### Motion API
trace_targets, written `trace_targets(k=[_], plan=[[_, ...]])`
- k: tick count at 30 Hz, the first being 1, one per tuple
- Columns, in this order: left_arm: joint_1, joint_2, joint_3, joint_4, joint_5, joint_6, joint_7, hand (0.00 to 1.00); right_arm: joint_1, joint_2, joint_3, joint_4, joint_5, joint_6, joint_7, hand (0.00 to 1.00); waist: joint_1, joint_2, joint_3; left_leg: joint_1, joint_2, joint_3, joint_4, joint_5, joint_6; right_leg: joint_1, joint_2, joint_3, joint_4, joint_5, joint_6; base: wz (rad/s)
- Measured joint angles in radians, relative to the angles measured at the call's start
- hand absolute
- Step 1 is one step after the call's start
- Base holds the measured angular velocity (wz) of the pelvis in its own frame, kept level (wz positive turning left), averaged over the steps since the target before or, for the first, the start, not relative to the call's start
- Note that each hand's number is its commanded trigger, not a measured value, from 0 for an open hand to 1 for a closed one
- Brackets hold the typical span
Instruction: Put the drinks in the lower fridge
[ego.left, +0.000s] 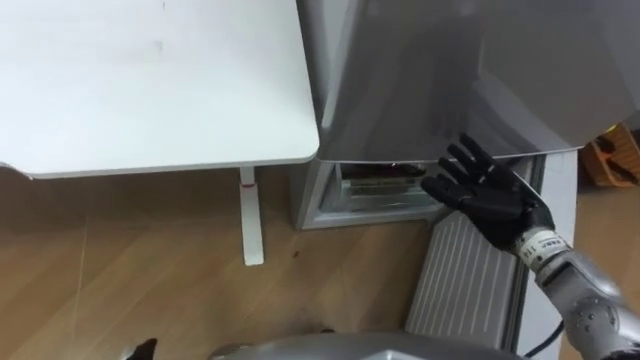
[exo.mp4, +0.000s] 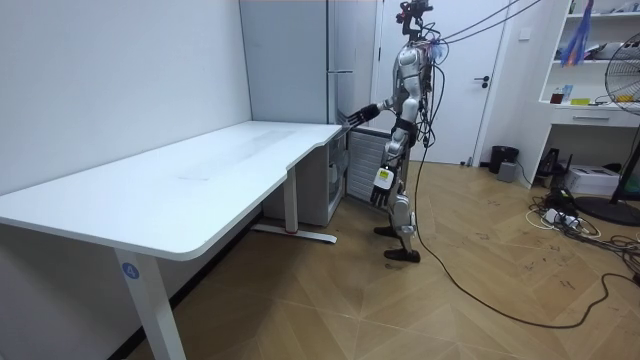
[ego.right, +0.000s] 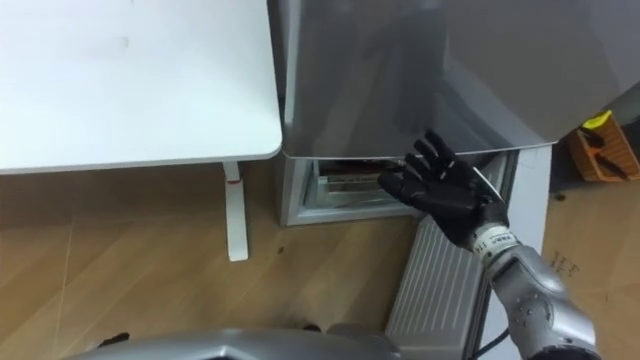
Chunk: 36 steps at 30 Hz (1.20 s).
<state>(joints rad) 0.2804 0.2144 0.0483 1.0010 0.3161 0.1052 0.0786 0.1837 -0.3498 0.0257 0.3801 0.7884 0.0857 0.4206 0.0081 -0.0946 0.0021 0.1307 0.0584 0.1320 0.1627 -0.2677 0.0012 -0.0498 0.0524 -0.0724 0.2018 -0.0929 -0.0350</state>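
I stand in front of a tall grey fridge. Its lower compartment is open, and the lower door swings out to my right with its ribbed inner side facing the desk side. My right hand is open with fingers spread, held in the air just before the open compartment, and holds nothing. In the room view my right hand reaches toward the fridge while my left hand hangs at my side. Inside the compartment I see a shelf with dim shapes, and I cannot tell any drink there.
A large white desk stands to my left, its corner close to the fridge, with a white leg on the wooden floor. An orange crate sits at the far right beyond the open door.
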Motion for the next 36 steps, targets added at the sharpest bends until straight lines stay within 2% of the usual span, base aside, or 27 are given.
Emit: trace_targets(k=[5, 9, 12, 15, 17, 20, 22, 25, 27, 29, 31, 33, 36], plan=[[-0.003, -0.002, -0.015, 0.001, 0.001, -0.004, 0.008, 0.0, -0.004, 0.0, -0.013, -0.017, -0.08, -0.002, -0.005, 0.0, -0.004, 0.004, 0.0012, -0.002, -0.001, -0.001, 0.003, 0.0, 0.0, -0.002, -0.001, 0.002, 0.005, 0.001, 0.0, 0.0], [-0.017, -0.006, -0.008, 0.001, 0.001, -0.012, 0.026, 0.0, -0.006, -0.003, -0.058, -0.093, -0.259, 0.011, -0.07, 0.0, -0.017, 0.007, 0.0032, -0.006, -0.002, 0.0, 0.003, 0.0, 0.0, -0.008, -0.002, 0.003, 0.007, 0.001, 0.0, 0.0], [-0.006, -0.012, 0.008, 0.0, -0.001, -0.027, 0.027, 0.0, -0.006, -0.003, -0.131, -0.192, -0.418, 0.014, -0.153, 0.0, -0.041, 0.02, 0.0082, -0.006, -0.002, 0.003, 0.003, 0.0, 0.0, -0.01, -0.001, 0.008, 0.007, 0.001, 0.001, -0.02], [0.003, -0.014, 0.03, 0.0, -0.001, -0.027, 0.046, 0.0, -0.008, -0.009, -0.226, -0.275, -0.508, 0.014, -0.257, 0.0, -0.059, 0.024, 0.0013, -0.013, -0.002, 0.007, 0.006, 0.001, 0.0, -0.023, 0.002, 0.017, 0.01, 0.0, 0.001, -0.07], [0.009, -0.015, 0.034, -0.001, 0.0, -0.026, 0.048, 0.0, -0.015, -0.008, -0.283, -0.312, -0.52, -0.004, -0.319, 0.0, -0.061, 0.025, 0.0002, -0.012, -0.002, 0.012, 0.007, 0.001, 0.0, -0.024, 0.002, 0.02, 0.01, 0.0, 0.001, -0.07], [0.012, -0.022, 0.052, -0.003, -0.001, -0.023, 0.05, 0.0, -0.049, -0.008, -0.342, -0.316, -0.518, -0.021, -0.419, 0.0, -0.07, 0.014, -0.0046, -0.012, -0.002, 0.014, 0.007, 0.001, 0.0, -0.023, 0.001, 0.022, 0.009, -0.001, 0.002, 0.0], [0.031, -0.023, 0.068, -0.02, -0.001, -0.022, 0.05, 0.0, -0.06, -0.008, -0.391, -0.277, -0.505, -0.034, -0.489, 0.0, -0.074, 0.004, -0.0102, -0.01, -0.002, 0.014, 0.007, 0.001, 0.0, -0.019, 0.002, 0.021, 0.005, -0.001, 0.002, 0.02], [0.052, -0.024, 0.071, -0.041, 0.0, -0.011, 0.06, 0.0, -0.064, -0.005, -0.415, -0.211, -0.507, -0.034, -0.566, 0.0, -0.088, -0.007, -0.0048, 0.002, -0.001, 0.014, 0.005, 0.001, 0.0, -0.003, 0.001, 0.016, 0.0, -0.002, 0.004, 0.03], [0.055, -0.024, 0.069, -0.047, 0.003, -0.002, 0.062, 0.0, -0.064, 0.002, -0.415, -0.153, -0.511, -0.035, -0.596, 0.0, -0.091, -0.008, -0.0041, 0.001, -0.001, 0.014, 0.003, 0.001, 0.0, -0.003, 0.0, 0.015, -0.002, -0.002, 0.004, 0.03], [0.052, -0.025, 0.071, -0.047, 0.004, -0.001, 0.064, 0.0, -0.06, 0.008, -0.416, -0.072, -0.514, -0.035, -0.618, 0.0, -0.096, -0.007, -0.0044, 0.001, -0.001, 0.014, 0.0, 0.0, 0.0, -0.003, 0.001, 0.015, -0.004, -0.001, 0.005, 0.0], [0.054, -0.025, 0.071, -0.047, 0.005, 0.002, 0.067, 0.0, -0.045, 0.011, -0.414, 0.021, -0.519, -0.033, -0.647, 0.0, -0.093, 0.004, -0.0052, 0.002, 0.0, 0.014, -0.009, 0.0, 0.0, -0.002, 0.002, 0.015, -0.008, 0.0, 0.005, 0.0], [0.056, -0.025, 0.071, -0.048, 0.004, 0.005, 0.07, 0.0, -0.046, 0.013, -0.413, 0.09, -0.519, -0.032, -0.679, 0.0, -0.09, 0.011, -0.0089, 0.002, 0.0, 0.014, -0.01, 0.0, 0.001, -0.002, 0.002, 0.015, -0.008, 0.0, 0.006, 0.0], [0.059, -0.026, 0.071, -0.053, 0.004, 0.006, 0.082, 0.0, -0.046, 0.018, -0.413, 0.18, -0.519, -0.032, -0.713, 0.0, -0.092, 0.018, -0.0048, 0.002, -0.001, 0.014, -0.007, 0.001, 0.001, -0.003, 0.002, 0.015, -0.007, -0.002, 0.006, 0.0]])
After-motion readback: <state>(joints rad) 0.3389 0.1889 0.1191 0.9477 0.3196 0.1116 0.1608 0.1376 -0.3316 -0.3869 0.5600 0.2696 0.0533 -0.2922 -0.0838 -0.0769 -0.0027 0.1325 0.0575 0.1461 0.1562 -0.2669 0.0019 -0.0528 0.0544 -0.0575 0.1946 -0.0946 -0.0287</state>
